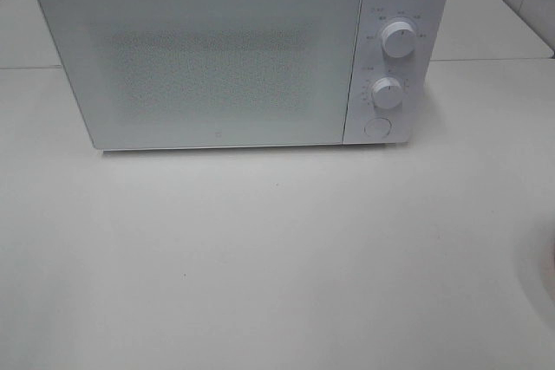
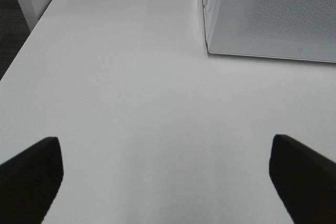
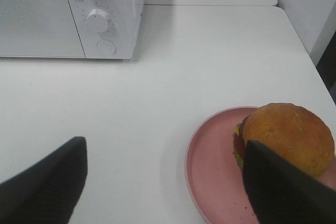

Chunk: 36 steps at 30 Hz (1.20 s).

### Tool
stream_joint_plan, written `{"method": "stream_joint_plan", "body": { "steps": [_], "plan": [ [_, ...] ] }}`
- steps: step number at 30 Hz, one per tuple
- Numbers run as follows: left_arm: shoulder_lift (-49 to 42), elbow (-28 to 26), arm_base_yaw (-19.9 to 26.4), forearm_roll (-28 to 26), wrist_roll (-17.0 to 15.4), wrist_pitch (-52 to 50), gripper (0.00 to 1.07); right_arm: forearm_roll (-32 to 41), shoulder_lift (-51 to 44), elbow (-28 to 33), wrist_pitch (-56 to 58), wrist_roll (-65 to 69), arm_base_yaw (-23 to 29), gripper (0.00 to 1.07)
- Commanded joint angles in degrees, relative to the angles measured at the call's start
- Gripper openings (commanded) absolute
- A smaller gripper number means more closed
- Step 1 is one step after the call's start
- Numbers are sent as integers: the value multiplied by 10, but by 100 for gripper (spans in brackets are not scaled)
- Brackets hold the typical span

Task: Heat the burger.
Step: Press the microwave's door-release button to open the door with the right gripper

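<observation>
Up high first: the white box-shaped microwave oven (image 1: 217, 58) sits at the back of the white tabletop (image 1: 260, 257). Its door is flush and closed, with two round white dials (image 1: 398, 39) stacked above a round white button (image 1: 376, 126). No arm shows here, and no burger either.

Over to the left wrist: the left end effector (image 2: 164, 142) hangs over bare tabletop, black fingers (image 2: 31, 177) spread wide with nothing between them. The oven's door corner is off ahead.

Now the right wrist, and here's the prize: the tall burger with its glossy golden-brown bun (image 3: 289, 132) sits on a round pink plate (image 3: 193, 166), well apart from the oven on its control-panel side. The right end effector (image 3: 164, 148) is spread fairly wide and empty. One finger crosses in front of the burger; contact is impossible to call.

My read: this is the opening step, with nothing grasped and the door shut. The next move likely calls for opening that door, and the button looks like the way in. After that the plate goes inside, carried level so the tall stack doesn't tip.
</observation>
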Motion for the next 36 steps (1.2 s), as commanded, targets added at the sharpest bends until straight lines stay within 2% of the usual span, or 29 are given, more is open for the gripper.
{"method": "stream_joint_plan", "body": {
  "steps": [1,19,24,27,29,36],
  "plan": [
    [-7,1,-1,-3,1,-10,100,-1,-20,2,-7,-2,-2,74],
    [-7,1,-1,-3,1,-10,100,-3,0,-12,-29,-3,-2,74],
    [-7,1,-1,-3,1,-10,100,-6,69,-15,-85,-3,-2,74],
    [-7,1,-1,-3,1,-10,100,-7,80,-15,-97,-3,-2,74],
    [-7,1,-1,-3,1,-10,100,-17,123,-12,-152,-3,-2,74],
    [-7,1,-1,-3,1,-10,100,-33,192,-12,-239,-3,-2,74]
  ]
}}
